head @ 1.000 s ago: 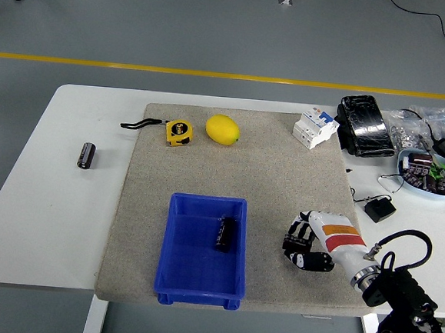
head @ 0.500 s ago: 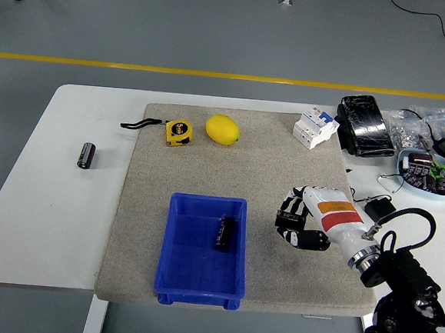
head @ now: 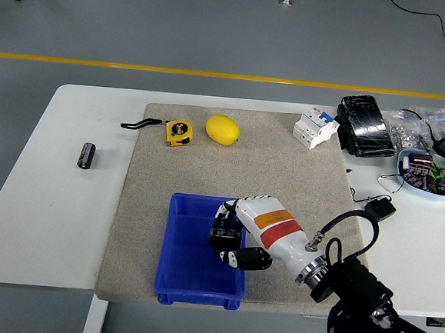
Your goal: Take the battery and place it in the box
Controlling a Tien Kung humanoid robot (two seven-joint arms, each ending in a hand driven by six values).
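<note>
A blue box [head: 187, 275] stands on the tan mat [head: 284, 167] near the table's front edge. My right hand [head: 228, 236] reaches in from the lower right and is over the box's right half. It covers the spot where a black battery lay inside the box, so that battery is hidden. I cannot see whether the hand holds it. A second black battery [head: 87, 156] lies on the bare white table [head: 41, 222] at the left, off the mat. My left arm is out of view.
A yellow tape measure [head: 178, 131] and a lemon [head: 222, 129] lie at the mat's far edge. A white circuit breaker [head: 316, 127] sits at its far right corner. A black pack [head: 365, 125], bagged parts, a bowl [head: 427, 172] and a small black adapter [head: 379, 208] crowd the right side.
My right hand moved left from the mat's right side to over the blue box, and it now covers the battery that showed inside the box.
</note>
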